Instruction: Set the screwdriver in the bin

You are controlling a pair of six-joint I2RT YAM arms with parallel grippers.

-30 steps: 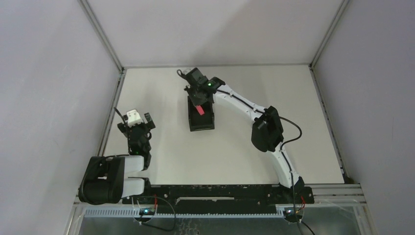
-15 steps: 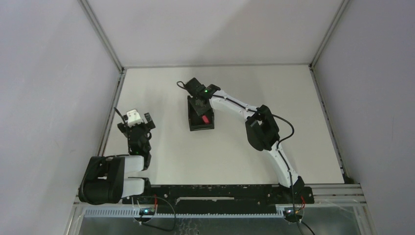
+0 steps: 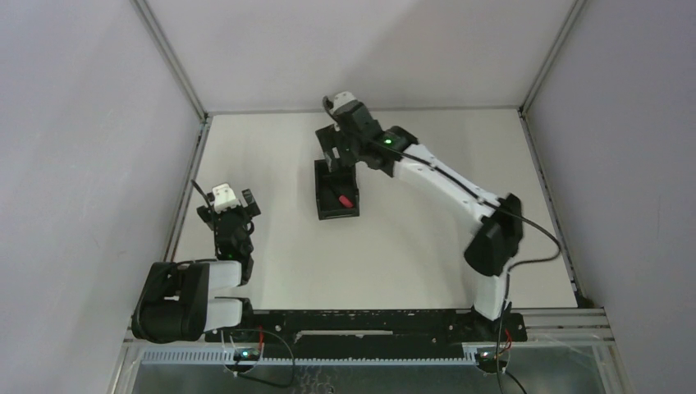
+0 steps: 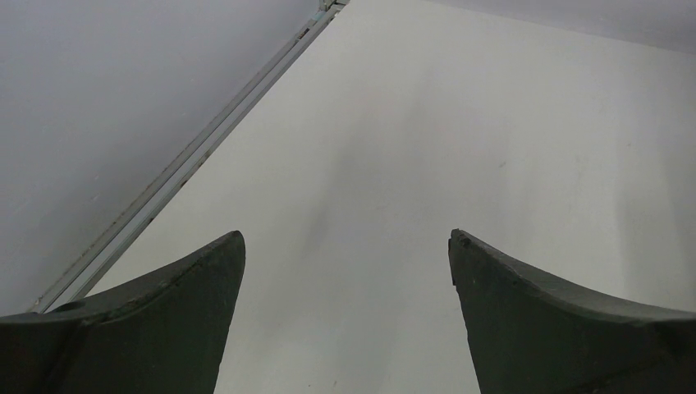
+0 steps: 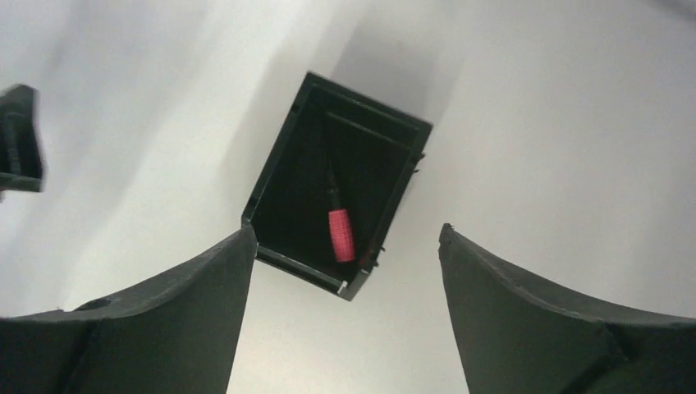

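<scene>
The screwdriver [image 5: 340,234] lies inside the bin [image 5: 277,148], its red handle toward the bin's near end. The right end effector [image 5: 345,246] hangs above the bin's far end, fingers spread wide and holding nothing. The left end effector [image 4: 345,238] is well left of the bin over the desk [image 3: 410,246], also spread and empty.

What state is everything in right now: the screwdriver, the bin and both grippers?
screwdriver, lying loose inside the bin, not held.
bin, upright on the table, open-topped, holding the screwdriver.
right gripper, open, empty, above the bin.
left gripper, open, holding nothing.
</scene>
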